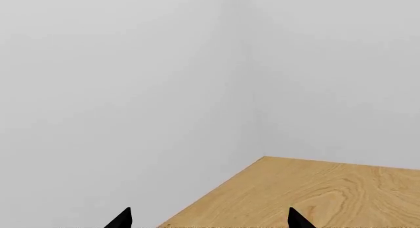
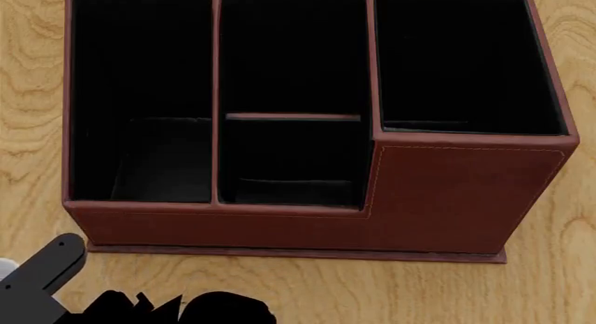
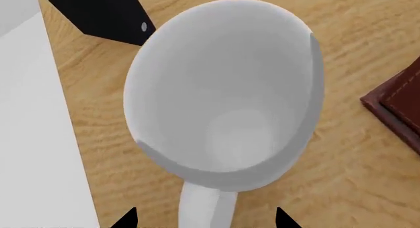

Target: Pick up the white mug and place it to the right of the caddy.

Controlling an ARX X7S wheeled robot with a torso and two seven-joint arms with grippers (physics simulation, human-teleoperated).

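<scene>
mug (image 3: pixel 223 95): white, seen straight down its mouth in the right wrist view – upright on the table (image 3: pixel 341 188), empty, handle pointing toward the camera. Only a sliver of it in the head view, at the lower left edge.
right gripper (image 3: pixel 204 219): only two dark fingertips show at the frame edge, spread either side of the handle and nothing between the tips but that handle – looks open and holding nothing, poised above the mug, probably to come down on handle or rim.
caddy (image 2: pixel 308 128): fills the head view, stepped front facing the robot, black compartments all empty. In the right wrist view a brown stitched corner sits near the mug, not touching.
mug vs caddy: near one corner of it; on the left side of the caddy, since the head view shows a sliver of the mug there.
left gripper (image 1: pixel 208 219): two tips well apart, nothing between – open and idle, aimed at a bare table corner and the wall (image 1: pixel 131 90); likely parked out of the way so the right arm does the work.
dark arm part (image 2: pixel 42 271): low at the head view's left, clear of the caddy.
stage: judged as pre-grasp – mug not yet lifted.
risk: handle grip may let the mug swing; caddy corner is close for the lift.
</scene>
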